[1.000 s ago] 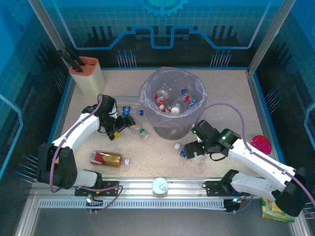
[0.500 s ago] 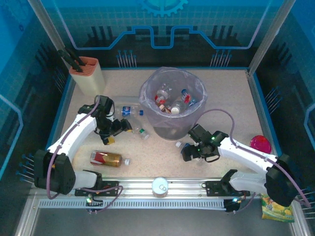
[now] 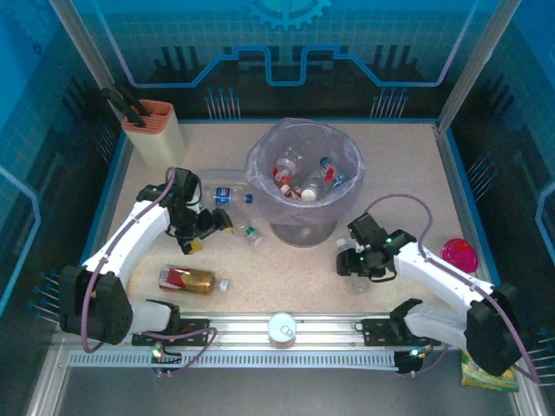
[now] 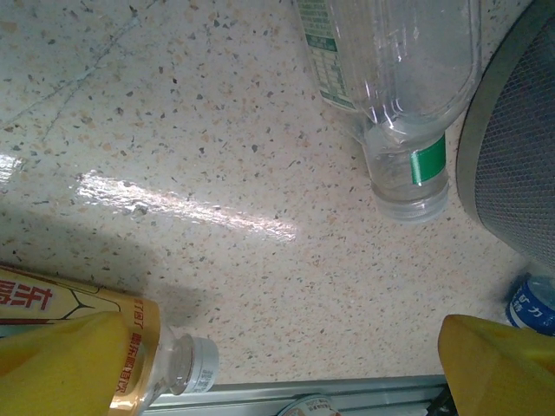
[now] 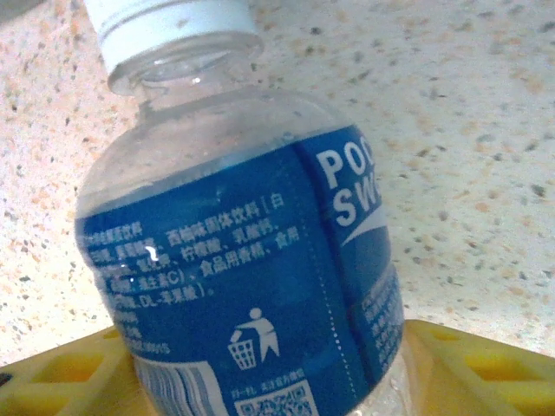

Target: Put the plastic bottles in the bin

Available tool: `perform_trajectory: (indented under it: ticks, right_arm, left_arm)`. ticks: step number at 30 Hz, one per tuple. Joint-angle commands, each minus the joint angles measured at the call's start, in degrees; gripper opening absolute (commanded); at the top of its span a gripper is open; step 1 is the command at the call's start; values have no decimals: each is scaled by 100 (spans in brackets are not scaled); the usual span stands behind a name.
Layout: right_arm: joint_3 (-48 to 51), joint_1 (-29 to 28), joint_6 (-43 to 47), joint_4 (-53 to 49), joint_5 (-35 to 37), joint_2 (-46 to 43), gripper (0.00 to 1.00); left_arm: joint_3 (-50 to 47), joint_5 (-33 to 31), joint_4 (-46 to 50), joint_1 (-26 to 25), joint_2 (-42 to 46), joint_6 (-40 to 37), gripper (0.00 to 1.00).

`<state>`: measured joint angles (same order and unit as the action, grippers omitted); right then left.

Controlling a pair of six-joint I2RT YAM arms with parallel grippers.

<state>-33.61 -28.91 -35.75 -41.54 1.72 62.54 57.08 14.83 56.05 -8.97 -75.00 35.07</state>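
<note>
The grey bin [image 3: 264,186] with its plastic liner stands mid-table, several bottles inside. My right gripper [image 3: 353,262] is to its near right, closing on a clear blue-labelled bottle [image 3: 343,248]. In the right wrist view that bottle [image 5: 234,260] sits between both yellow fingers [image 5: 473,364], white cap pointing away. My left gripper [image 3: 205,227] is open and empty left of the bin. A green-capped bottle [image 3: 249,233] lies just beyond it, a blue-labelled one [image 3: 227,195] farther back, an amber-red one [image 3: 192,279] nearer. The left wrist view shows the green-banded bottle [image 4: 390,95] and the amber bottle's cap [image 4: 192,364].
A beige knife block [image 3: 156,132] stands at the back left. A silver can [image 3: 283,328] rests on the front rail, a magenta round object [image 3: 460,255] lies at the right, and a yellow-green bag [image 3: 481,370] sits at the near right corner.
My right gripper is closing on the blue-labelled bottle and has nudged it a little to the right. My left gripper moved slightly nearer, then held still.
</note>
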Motion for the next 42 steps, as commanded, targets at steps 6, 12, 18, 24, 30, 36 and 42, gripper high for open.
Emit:
perform_trajectory:
  ticks: [6,12,18,24,30,36,42]
  right_arm:
    - [-124,1096,29,-543,-584,-705,55]
    - [-761,2134,692,-1091,-582,-716,44]
    - [-1962,3301,1409,-1648,-1100,-687,44]
    - [-3909,3849,1798,-2211,-1352,-259,43]
    - [-5864,3554,2010,-2736,-1191,624,41]
    - [-7283,2284,1853,-2835,-619,1486,39]
    - [-8362,1097,1847,-2952,-137,2467,40]
  left_arm:
    - [10,142,-256,53,-53,149,93]
    - [-91,79,-214,52,45,98,94]
    - [30,76,-140,53,68,-119,96]
    - [258,-146,475,52,97,-301,97]
    - [415,-46,947,36,270,-225,97]
    - [553,-352,1524,19,396,-264,99]
    - [329,-321,1725,-35,566,-32,99]
